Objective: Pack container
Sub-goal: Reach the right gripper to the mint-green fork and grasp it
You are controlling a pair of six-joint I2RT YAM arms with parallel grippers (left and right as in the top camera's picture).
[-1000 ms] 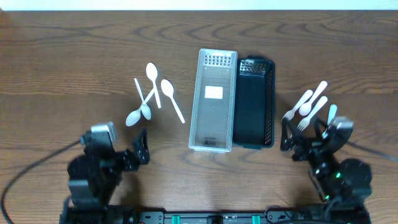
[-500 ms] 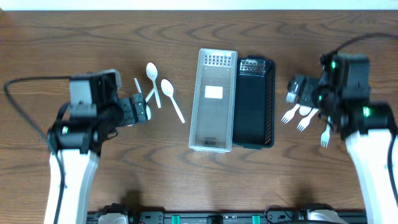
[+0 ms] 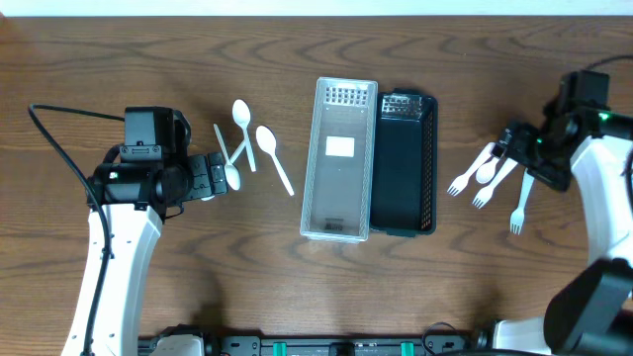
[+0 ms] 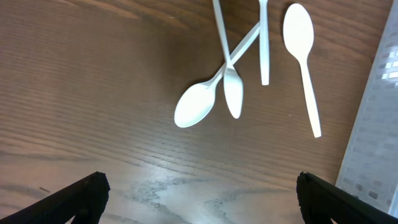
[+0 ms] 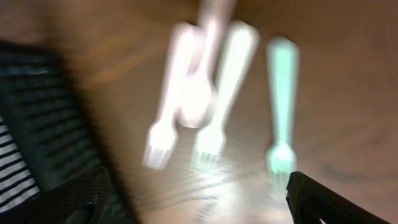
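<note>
A clear plastic container (image 3: 339, 158) stands mid-table, and a black mesh basket (image 3: 406, 163) touches its right side. Several white spoons (image 3: 247, 143) lie left of the container, and two cross each other in the left wrist view (image 4: 211, 102). Several white forks (image 3: 485, 178) lie right of the basket and look blurred in the right wrist view (image 5: 205, 106). My left gripper (image 3: 218, 176) (image 4: 199, 208) is open and empty, just left of the spoons. My right gripper (image 3: 512, 150) (image 5: 193, 208) is open and empty over the forks.
The clear container's edge shows at the right of the left wrist view (image 4: 376, 124). The black basket fills the left of the right wrist view (image 5: 37, 112). Bare wooden table surrounds the utensils, and a cable (image 3: 59, 148) trails from the left arm.
Both arms have come down and reached out over the table, the left to the spoons and the right to the forks. The right arm is still moving, so its view is blurred.
</note>
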